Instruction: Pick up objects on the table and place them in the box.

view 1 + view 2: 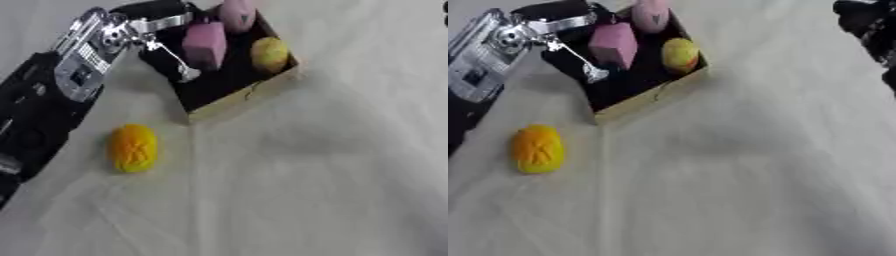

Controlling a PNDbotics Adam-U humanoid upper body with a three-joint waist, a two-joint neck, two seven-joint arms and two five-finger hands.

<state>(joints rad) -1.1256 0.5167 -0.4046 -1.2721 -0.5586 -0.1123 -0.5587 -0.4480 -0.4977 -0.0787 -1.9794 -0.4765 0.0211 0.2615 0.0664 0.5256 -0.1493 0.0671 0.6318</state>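
Observation:
A cardboard box (pixel 249 95) with a black inside stands at the top of the table. In it lie a pink block (pixel 204 44), a pink rounded thing (pixel 237 13) at the back and a yellow rounded thing (pixel 270 54) on the right. An orange-yellow oval thing (pixel 133 148) lies on the white cloth, left of the box's near corner. My left arm reaches in from the left, and its silver hand (pixel 157 11) hangs over the box's back left corner, beside the pink block. A dark part of my right hand (pixel 866 22) shows at the top right edge.
The white cloth (pixel 306 190) covers the table in front of and to the right of the box. My left forearm (pixel 83 65), silver and black, lies over the table's left side, close to the orange-yellow thing.

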